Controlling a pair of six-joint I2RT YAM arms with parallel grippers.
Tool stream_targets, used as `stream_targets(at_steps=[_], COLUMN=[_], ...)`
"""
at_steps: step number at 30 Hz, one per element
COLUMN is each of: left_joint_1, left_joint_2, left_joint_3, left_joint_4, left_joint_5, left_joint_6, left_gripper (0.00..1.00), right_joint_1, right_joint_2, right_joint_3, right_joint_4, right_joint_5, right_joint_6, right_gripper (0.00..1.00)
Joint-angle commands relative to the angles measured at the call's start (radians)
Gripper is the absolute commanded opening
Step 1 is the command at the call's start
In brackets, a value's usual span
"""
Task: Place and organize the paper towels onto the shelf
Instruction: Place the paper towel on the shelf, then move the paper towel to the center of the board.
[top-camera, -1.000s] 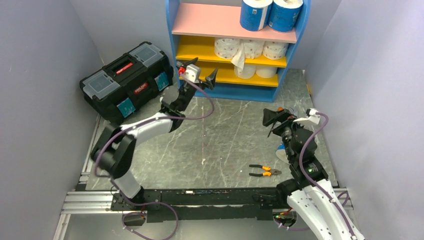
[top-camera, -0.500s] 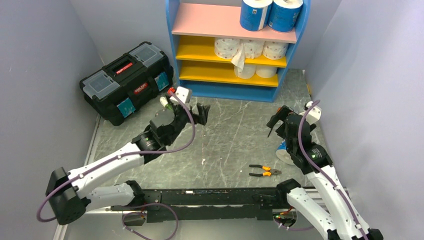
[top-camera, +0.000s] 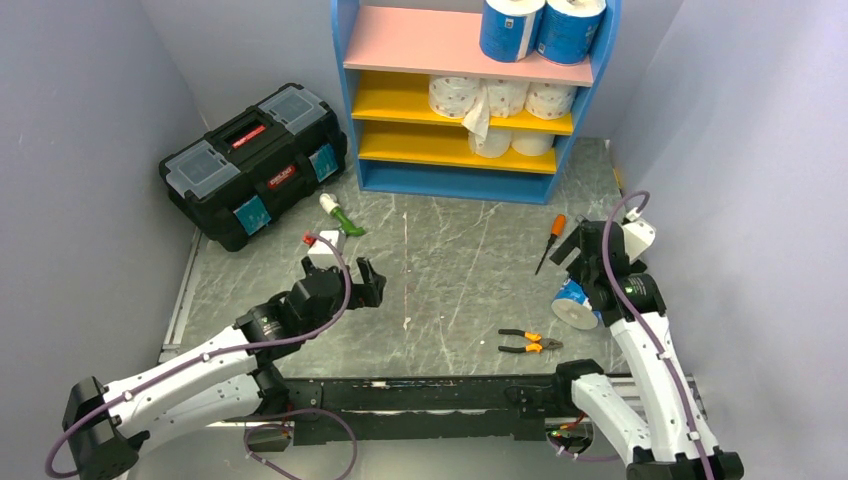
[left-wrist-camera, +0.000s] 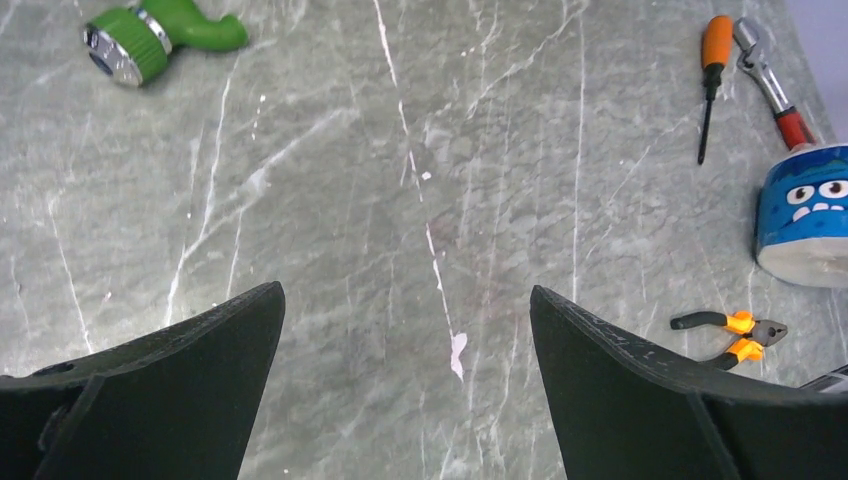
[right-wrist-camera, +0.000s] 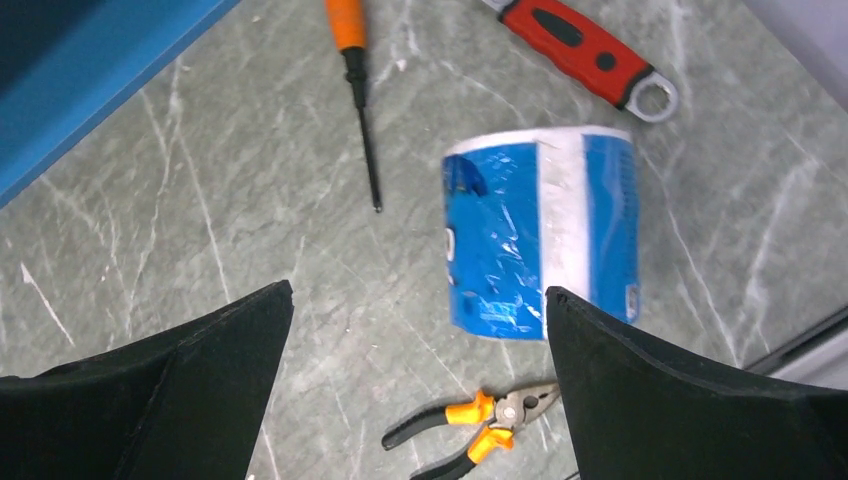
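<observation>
One blue-wrapped paper towel roll (top-camera: 574, 304) (right-wrist-camera: 545, 235) lies on its side on the floor at the right; it also shows at the right edge of the left wrist view (left-wrist-camera: 805, 215). My right gripper (top-camera: 582, 252) (right-wrist-camera: 420, 290) hovers open just above and left of it, nothing between its fingers. The shelf (top-camera: 350, 70) holds two blue rolls (top-camera: 510, 28) on the pink top board, three white rolls (top-camera: 505, 97) on the middle yellow board and two (top-camera: 490, 142) on the lower one. My left gripper (top-camera: 366, 288) (left-wrist-camera: 405, 292) is open over bare floor.
A black toolbox (top-camera: 255, 160) stands at the left. A green nozzle (top-camera: 335, 213) (left-wrist-camera: 150, 35), an orange screwdriver (top-camera: 550, 240) (right-wrist-camera: 355, 60), a red wrench (right-wrist-camera: 585, 55) and orange pliers (top-camera: 528, 342) (right-wrist-camera: 475, 420) lie on the floor. Walls close in on both sides.
My left arm has pulled back from the shelf front and dropped low toward the near edge. The right gripper has shifted right, over the blue roll on the floor.
</observation>
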Motion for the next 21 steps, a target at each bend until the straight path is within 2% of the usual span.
stream_targets(at_steps=[1,4,8,15,21], left_joint_1=[-0.006,-0.006,-0.006,-0.006,-0.006], left_joint_2=[-0.018,0.002,0.013,-0.027,-0.008], left_joint_3=[-0.019,-0.035,-0.049,-0.082,-0.076], left_joint_4=[-0.027,-0.019,-0.009,0.031,0.039], left_joint_5=[0.014,0.047,0.081,0.096,0.121], left_joint_6=[-0.089,-0.095,-0.105,-0.108,-0.098], left_gripper=[0.99,0.99,0.99,0.99,0.99], right_joint_1=[-0.052,-0.078,-0.121,-0.247,-0.258], right_joint_2=[-0.049,-0.056,0.039,0.116,0.126], right_joint_3=[-0.008,-0.018,-0.013,-0.084,-0.175], right_joint_4=[-0.101,-0.147,-0.204,-0.07,0.092], right_joint_5=[0.05,0.11,0.151,-0.018,-0.189], right_joint_6=[0.115,0.164,0.199,0.142,0.093], right_gripper=[1.0,1.0,1.0,1.0,1.0])
